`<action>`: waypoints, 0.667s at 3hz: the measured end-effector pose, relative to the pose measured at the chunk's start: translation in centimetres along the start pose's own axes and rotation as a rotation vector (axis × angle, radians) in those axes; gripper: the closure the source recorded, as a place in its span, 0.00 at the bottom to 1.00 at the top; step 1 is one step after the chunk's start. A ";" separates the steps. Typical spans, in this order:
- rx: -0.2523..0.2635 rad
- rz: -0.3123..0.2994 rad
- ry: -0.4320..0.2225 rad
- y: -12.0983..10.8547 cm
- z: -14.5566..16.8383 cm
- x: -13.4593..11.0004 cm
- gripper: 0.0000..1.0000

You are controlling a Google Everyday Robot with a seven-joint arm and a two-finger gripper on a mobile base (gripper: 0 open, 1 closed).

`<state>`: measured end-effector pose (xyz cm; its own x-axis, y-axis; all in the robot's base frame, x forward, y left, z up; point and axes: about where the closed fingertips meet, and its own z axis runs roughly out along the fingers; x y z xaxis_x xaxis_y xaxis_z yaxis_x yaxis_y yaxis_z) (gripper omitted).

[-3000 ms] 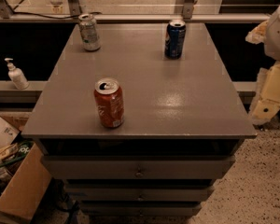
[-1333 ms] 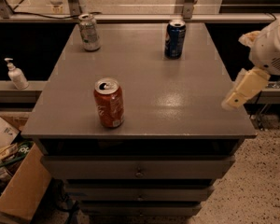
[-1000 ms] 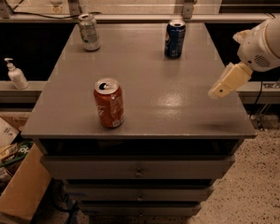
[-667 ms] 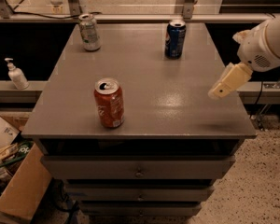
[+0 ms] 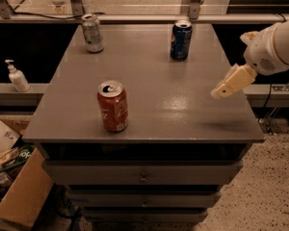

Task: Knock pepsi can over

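Observation:
The pepsi can, dark blue with a silver top, stands upright at the far right of the grey table top. My gripper hangs over the table's right edge, nearer the front than the can and to its right, well apart from it. Only one cream finger shows, pointing down and left.
A red can stands upright near the front left. A silver-grey can stands at the far left corner. Drawers sit below the table top. A soap pump bottle and cardboard boxes are at the left.
My gripper has come in from the right edge of view and moved left and down over the table's right side. The cans have not moved.

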<state>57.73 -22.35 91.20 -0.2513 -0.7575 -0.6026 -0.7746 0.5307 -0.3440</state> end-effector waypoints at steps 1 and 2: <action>0.056 0.057 -0.076 -2.4 2.0 -0.8 0.00; 0.079 0.133 -0.165 -4.9 4.6 -1.5 0.00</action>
<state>64.60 -22.06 90.46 -0.2446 -0.6101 -0.7536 -0.6913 0.6547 -0.3057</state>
